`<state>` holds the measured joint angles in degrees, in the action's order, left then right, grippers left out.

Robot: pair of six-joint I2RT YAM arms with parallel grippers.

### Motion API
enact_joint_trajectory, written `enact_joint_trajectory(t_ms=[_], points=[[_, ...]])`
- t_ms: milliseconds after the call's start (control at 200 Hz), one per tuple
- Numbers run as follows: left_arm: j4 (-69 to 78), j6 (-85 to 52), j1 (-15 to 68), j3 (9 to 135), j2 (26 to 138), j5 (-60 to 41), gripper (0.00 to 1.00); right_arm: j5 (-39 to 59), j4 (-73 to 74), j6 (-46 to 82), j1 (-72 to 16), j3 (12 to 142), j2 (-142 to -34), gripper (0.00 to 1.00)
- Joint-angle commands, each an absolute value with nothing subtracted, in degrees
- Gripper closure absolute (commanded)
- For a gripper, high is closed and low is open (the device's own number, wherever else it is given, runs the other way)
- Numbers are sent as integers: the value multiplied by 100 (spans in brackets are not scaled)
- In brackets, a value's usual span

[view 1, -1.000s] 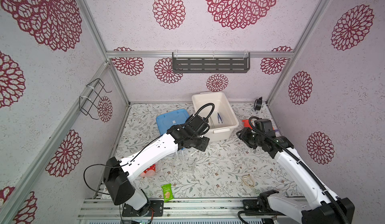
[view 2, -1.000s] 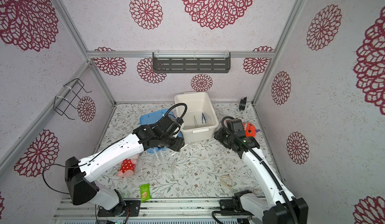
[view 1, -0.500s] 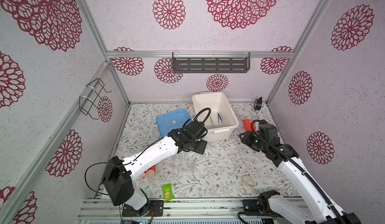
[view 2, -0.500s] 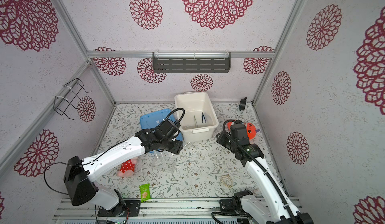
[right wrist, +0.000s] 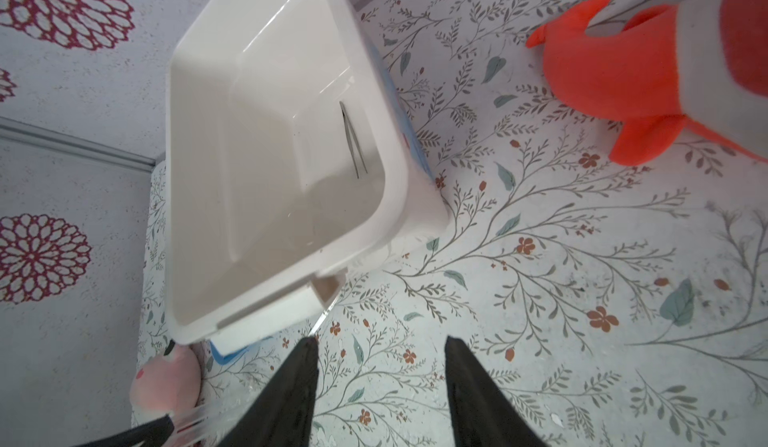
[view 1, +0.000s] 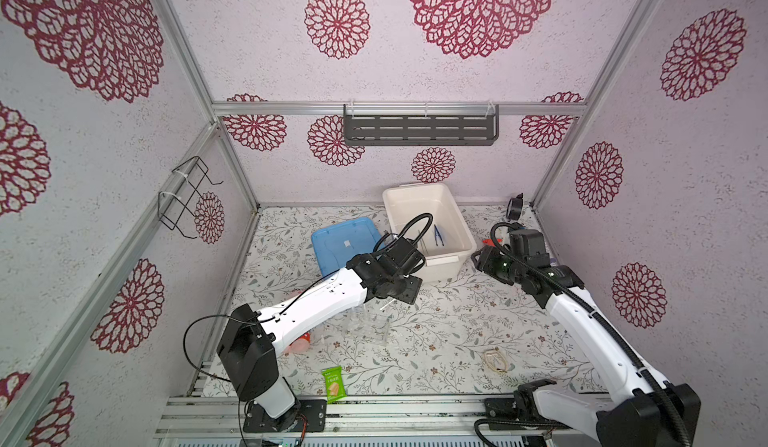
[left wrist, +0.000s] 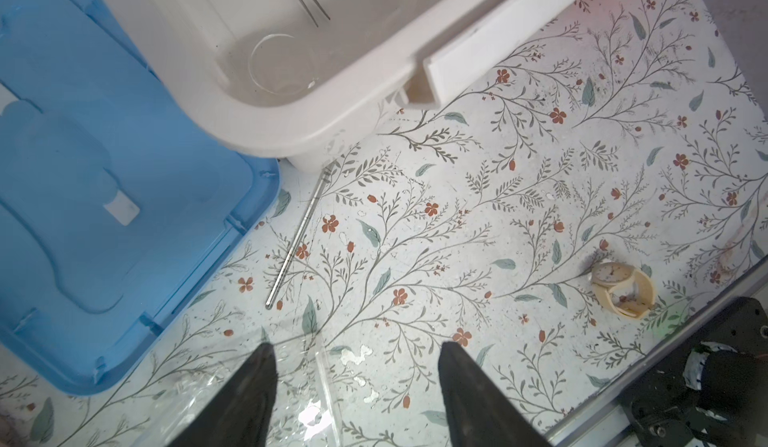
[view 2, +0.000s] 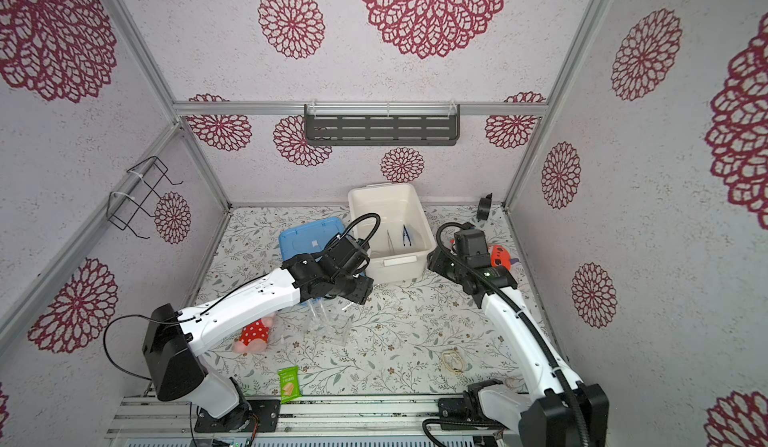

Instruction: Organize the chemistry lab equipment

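Bin: white bin (view 1: 419, 206) on the desk (view 1: 436, 332) — the landmark.
Tweezers: metal tweezers (view 2: 390, 241) and dark blue tweezers (view 2: 406, 235) lie side by side inside the bin.
Glass: clear round glass (left wrist: 282, 64) in the bin's front corner.
Rod: thin clear rod (left wrist: 297, 237) on the desk, one end at the bin's front corner.
Box: clear rectangular box with thin tubes by it, in front and to the left of the bin.
Left arm: left pincer (left wrist: 356, 347) wide, empty — in front of the bin.
Right arm: right pincer (right wrist: 381, 341) wide, empty, beside the bin's front right corner.
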<state>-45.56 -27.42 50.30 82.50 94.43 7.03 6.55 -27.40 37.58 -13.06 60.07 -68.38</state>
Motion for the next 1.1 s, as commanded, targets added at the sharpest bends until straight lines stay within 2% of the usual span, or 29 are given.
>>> enact_joint_trajectory(t_ms=[0,280,595,771,1096], points=[[-4235,-2700,4984,8438,9643,768,35,729,-2662,3811,-1152,6343,-7161,47],[-4191,-2683,4864,9037,10299,780,38,880,-2657,3649,-1125,6602,-7539,47],[-4128,-2727,4669,9279,10431,681,38,1093,-2567,3636,-1028,6657,-7745,45],[-4217,-2676,4575,9509,10643,606,39,1068,-2496,3609,-1033,7030,-8255,45],[-4169,-2654,4466,9770,10808,395,39,534,-2652,3409,-1057,7387,-8800,58]])
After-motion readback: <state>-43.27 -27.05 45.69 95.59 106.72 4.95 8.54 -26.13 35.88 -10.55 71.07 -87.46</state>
